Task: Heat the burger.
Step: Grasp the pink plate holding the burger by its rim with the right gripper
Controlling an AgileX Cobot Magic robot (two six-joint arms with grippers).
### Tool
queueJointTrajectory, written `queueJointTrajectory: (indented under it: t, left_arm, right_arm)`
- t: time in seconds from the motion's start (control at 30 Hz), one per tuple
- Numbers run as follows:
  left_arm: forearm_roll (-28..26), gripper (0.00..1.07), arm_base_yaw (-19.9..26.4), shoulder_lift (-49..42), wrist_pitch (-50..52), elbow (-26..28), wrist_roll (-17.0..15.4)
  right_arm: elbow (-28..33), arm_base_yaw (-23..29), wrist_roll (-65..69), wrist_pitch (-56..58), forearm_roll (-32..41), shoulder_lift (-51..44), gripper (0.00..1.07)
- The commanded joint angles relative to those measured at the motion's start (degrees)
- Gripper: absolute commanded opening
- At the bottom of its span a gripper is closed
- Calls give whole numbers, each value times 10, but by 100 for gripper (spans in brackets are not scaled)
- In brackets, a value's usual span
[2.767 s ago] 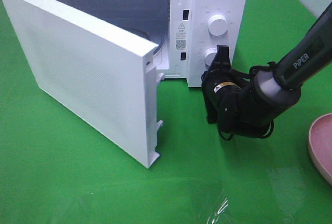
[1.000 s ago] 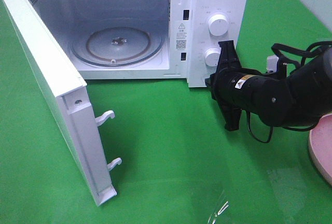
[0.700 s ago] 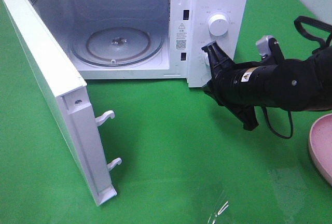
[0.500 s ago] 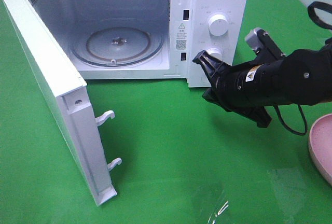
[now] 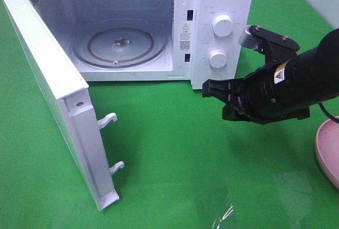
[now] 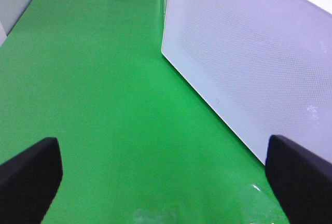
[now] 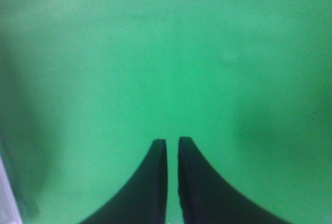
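Right end effector [image 5: 206, 87], almost pressed together and empty, has swung to point toward 9 o'clock; left end effector [image 6: 166, 169] spread wide.

Left tool [image 6: 161, 142]: only two black fingertips [image 6: 28, 177] show, set wide apart; the rest is cut by the frame edge. Ahead of it the white perforated microwave door [image 6: 249, 63] runs out of frame. Pale grey object [image 6: 13, 1] far ahead is clipped at a corner, can't identify it.

Right tool [image 7: 173, 142]: soft focus, finger bases cut off, thin slit between the fingers. White sliver [image 7: 4, 198] beside it is clipped, can't tell what.

Overhead: black right arm [image 5: 296, 80] and round pink plate [image 5: 328, 149], back from the right tool, are both cut by the frame edge. Printed sticker [image 5: 184, 34] on the white microwave oven [image 5: 233, 6] is too small to read. Clear glinting scrap [image 5: 223, 214] on the green counter [image 5: 169, 149] is clipped, unidentifiable.
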State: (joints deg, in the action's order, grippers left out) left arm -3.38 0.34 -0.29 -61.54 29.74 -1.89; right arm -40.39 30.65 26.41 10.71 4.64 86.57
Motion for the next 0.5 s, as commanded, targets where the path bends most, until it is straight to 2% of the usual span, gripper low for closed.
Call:
queueJointTrajectory:
  t: [0.03, 0.17, 0.23, 0.33, 0.37, 0.4, 0.43, 0.47, 0.5]
  left_arm:
    - [1, 99, 0, -9, 4, -2, 0]
    - [1, 99, 0, -9, 4, -2, 0]
    - [1, 99, 0, -9, 4, -2, 0]
    - [1, 99, 0, -9, 4, -2, 0]
    - [1, 99, 0, -9, 4, -2, 0]
    - [1, 99, 0, -9, 4, -2, 0]
    - [1, 99, 0, -9, 4, -2, 0]
    - [1, 99, 0, -9, 4, -2, 0]
    - [1, 99, 0, -9, 4, -2, 0]
  right_arm:
    - [-1, -5, -49, 49, -4, -22, 10]
    - [-1, -5, -93, 117, -4, -46, 12]
    - [-1, -5, -132, 174, -7, -61, 21]
    - [-1, -5, -142, 184, -11, -65, 25]
    - [-1, -5, -153, 196, -19, -72, 35]
    - [-1, -5, -153, 196, -19, -72, 35]
    - [-1, -5, -161, 202, -26, -80, 48]
    - [-1, -5, -168, 201, -31, -85, 55]
    - [-1, -5, -168, 201, -31, -85, 55]
